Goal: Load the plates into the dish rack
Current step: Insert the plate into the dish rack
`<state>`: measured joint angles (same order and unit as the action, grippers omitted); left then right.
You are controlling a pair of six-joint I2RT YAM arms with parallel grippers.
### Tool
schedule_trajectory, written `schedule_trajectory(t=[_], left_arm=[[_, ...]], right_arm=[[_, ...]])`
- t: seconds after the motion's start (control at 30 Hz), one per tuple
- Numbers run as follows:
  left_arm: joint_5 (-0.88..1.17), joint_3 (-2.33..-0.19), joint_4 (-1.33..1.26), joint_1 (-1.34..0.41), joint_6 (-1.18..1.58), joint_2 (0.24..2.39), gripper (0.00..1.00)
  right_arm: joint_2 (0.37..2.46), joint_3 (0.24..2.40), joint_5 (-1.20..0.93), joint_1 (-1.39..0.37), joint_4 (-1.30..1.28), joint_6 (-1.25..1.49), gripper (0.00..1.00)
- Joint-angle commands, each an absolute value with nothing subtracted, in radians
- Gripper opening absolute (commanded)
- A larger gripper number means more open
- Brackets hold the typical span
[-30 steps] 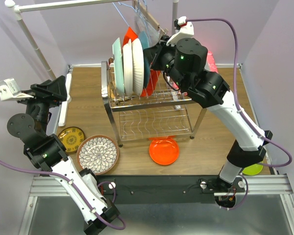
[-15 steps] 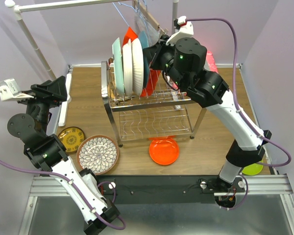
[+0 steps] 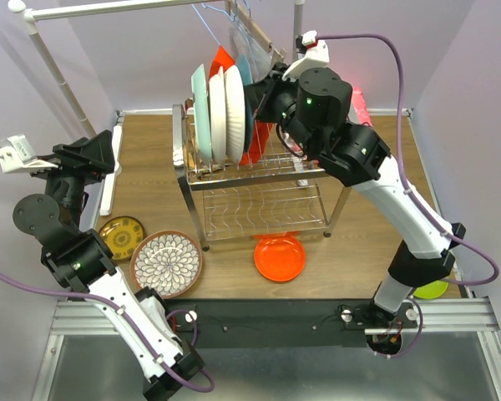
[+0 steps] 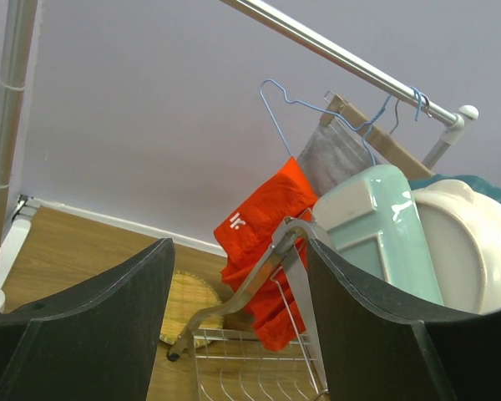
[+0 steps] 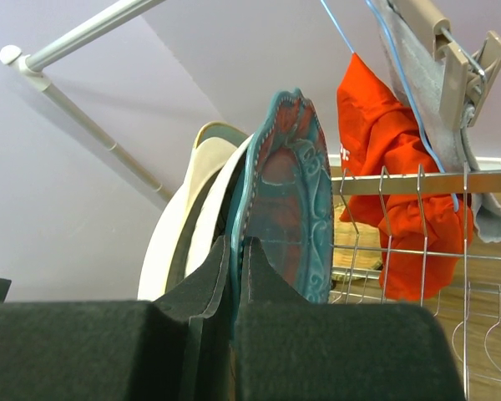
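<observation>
**Entry 1.** My right pincer (image 5: pixel 238 267) has its jaws drawn almost together, pinching the lower rim of the teal round plate with a scalloped, embossed edge (image 5: pixel 288 200). Only my right wrist view shows the pinch. From overhead, my right pincer (image 3: pixel 257 93) is just a black head pushed against the row of plates.

**Entry 2.** My left pincer (image 4: pixel 238 251) is spread wide, with nothing between its fingers (image 4: pixel 92 317). The overhead view puts my left pincer (image 3: pixel 96 154) at the table's left side, well apart from the rack.

**Entry 3.** The two-tier chrome wire dish rack (image 3: pixel 259 177) stands mid-table. On its upper shelf, on edge from left to right, are a mint plate (image 3: pixel 201 113), white plates (image 3: pixel 225 113) and the teal round plate (image 3: pixel 245 73).

**Entry 4.** Four plates lie flat on the table and show only from overhead.
- A small yellow patterned plate (image 3: pixel 122 236) and a white-and-brown floral plate (image 3: pixel 166 262) sit just beside each other, front-left of the rack.
- An orange plate (image 3: pixel 280 256) lies at the rack's near edge.
- A lime green plate (image 3: pixel 432 289) is partly hidden behind my right arm.

**Entry 5.** A tan round plate (image 4: pixel 188 305) sits low behind the rack's corner bar. It is plain only in my left wrist view.

**Entry 6.** On the white clothes rail (image 3: pixel 108 8) hang a red-orange cloth (image 5: pixel 384 159) on a blue wire hanger and a grey cloth (image 5: pixel 417 67) on a clip hanger. Both are seen closest from the wrists.
</observation>
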<state>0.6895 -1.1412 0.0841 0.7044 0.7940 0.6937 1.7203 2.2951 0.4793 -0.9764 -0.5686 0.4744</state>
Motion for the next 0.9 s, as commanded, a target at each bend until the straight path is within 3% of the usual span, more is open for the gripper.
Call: schedule_trajectory(t=[0.0, 0.73, 0.83, 0.87], left_arm=[[0.684, -1.132, 0.063, 0.698, 0.799, 0.681, 0.73], [0.681, -1.138, 0.058, 0.698, 0.802, 0.690, 0.73], [0.680, -1.134, 0.058, 0.699, 0.802, 0.689, 0.73], [0.680, -1.134, 0.057, 0.698, 0.802, 0.690, 0.73]], right_arm=[[1.674, 2.267, 0.449, -1.006, -0.440, 0.526, 0.01], [1.640, 2.203, 0.497, -1.069, -0.425, 0.471, 0.01], [1.634, 2.195, 0.497, -1.072, -0.425, 0.474, 0.07], [1.632, 2.194, 0.497, -1.071, -0.425, 0.474, 0.15]])
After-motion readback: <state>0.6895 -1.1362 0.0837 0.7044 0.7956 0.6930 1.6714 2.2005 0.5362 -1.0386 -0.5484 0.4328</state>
